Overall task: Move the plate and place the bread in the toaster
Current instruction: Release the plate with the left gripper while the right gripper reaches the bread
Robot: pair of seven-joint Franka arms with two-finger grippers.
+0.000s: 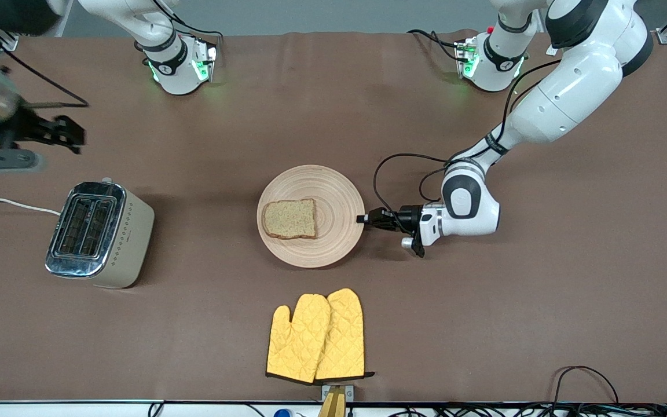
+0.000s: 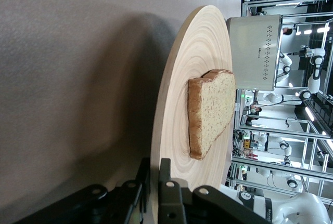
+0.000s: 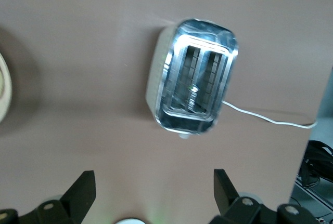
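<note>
Bread, one squarish brown speckled wholegrain slice with a darker crust, lies on the round shallow light-wood plate in the middle of the brown tabletop. At the plate's rim toward the left arm's end, the left claw is clamped together on the plate edge, one finger above and one below, as the left wrist view shows. The beige two-slot toaster with a shiny chrome top and white cord stands upright toward the right arm's end, well apart from the plate. The right claw hangs in the air over the tabletop beside the toaster, fingers spread wide apart and empty. Two yellow quilted oven mitts lie nearer the front camera than the plate.
</note>
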